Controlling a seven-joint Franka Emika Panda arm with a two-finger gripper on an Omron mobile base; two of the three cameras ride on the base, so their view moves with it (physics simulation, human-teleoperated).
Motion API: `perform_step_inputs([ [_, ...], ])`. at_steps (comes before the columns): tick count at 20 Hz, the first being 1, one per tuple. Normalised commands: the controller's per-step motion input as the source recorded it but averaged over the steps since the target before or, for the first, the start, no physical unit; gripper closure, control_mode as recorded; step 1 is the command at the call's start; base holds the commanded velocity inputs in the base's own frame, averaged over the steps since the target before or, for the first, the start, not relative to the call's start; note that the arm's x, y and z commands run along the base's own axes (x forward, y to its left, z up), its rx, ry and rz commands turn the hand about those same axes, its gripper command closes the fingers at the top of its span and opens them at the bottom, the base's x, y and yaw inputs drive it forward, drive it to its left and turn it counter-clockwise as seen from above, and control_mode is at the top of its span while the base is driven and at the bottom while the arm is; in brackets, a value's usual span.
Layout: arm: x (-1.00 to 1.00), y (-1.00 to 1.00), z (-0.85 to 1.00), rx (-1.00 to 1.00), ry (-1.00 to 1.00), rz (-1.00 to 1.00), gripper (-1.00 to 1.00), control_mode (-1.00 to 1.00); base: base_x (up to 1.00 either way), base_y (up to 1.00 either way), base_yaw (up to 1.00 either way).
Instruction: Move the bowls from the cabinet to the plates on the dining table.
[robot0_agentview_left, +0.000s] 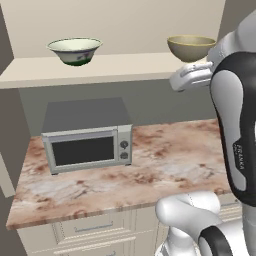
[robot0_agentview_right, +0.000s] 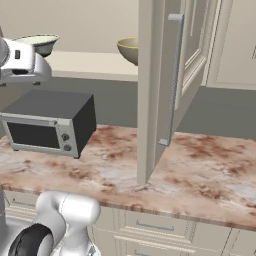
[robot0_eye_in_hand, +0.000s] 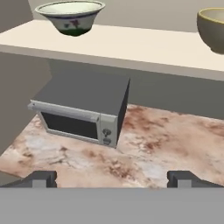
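Observation:
Two bowls stand on the open cabinet's beige shelf (robot0_agentview_left: 115, 70). The wide cream-white bowl (robot0_agentview_left: 75, 50) (robot0_agentview_right: 37, 42) (robot0_eye_in_hand: 72, 17) with a dark green base is on the left. The smaller olive-tan bowl (robot0_agentview_left: 191, 47) (robot0_agentview_right: 129, 50) (robot0_eye_in_hand: 212, 28) is on the right. My gripper (robot0_eye_in_hand: 113, 179) is open, its fingertips (robot0_eye_in_hand: 41, 179) far apart with nothing between them. It hangs in front of the shelf, a little below it, aimed between the bowls. My white hand (robot0_agentview_left: 192, 77) sits just under the olive-tan bowl. The plates and the dining table are out of view.
A grey microwave (robot0_agentview_left: 87, 142) (robot0_agentview_right: 50, 125) (robot0_eye_in_hand: 83, 111) stands on the pink-brown marbled counter (robot0_agentview_left: 175, 160) under the shelf. The cabinet door (robot0_agentview_right: 160, 85) with its long grey handle (robot0_agentview_right: 175, 75) hangs open to the right of the olive-tan bowl. Cream drawer fronts (robot0_agentview_right: 160, 227) run below the counter.

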Motion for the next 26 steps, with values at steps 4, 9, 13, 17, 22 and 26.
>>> perform_step_inputs([
  [4, 0.37, 0.13, 0.15, 0.0, 0.0, -0.05, -1.0, -1.0, 0.0, 0.0, 0.0],
  [9, 0.2, 0.09, 0.0, 0.08, 0.0, -0.07, -1.0, -1.0, 0.0, 0.0, 0.0],
  [13, 0.13, 0.06, 0.0, 0.23, 0.0, -0.04, -1.0, -1.0, 0.0, 0.0, 0.0],
  [17, 0.15, 0.08, 0.0, 0.23, 0.0, -0.01, -1.0, -1.0, 0.0, 0.0, 0.0],
  [22, 0.19, 0.12, 0.0, 0.21, 0.0, 0.0, -1.0, -1.0, 0.0, 0.0, 0.0],
  [26, 0.24, 0.18, 0.0, 0.13, 0.0, 0.0, -1.0, -1.0, 0.0, 0.0, 0.0],
])
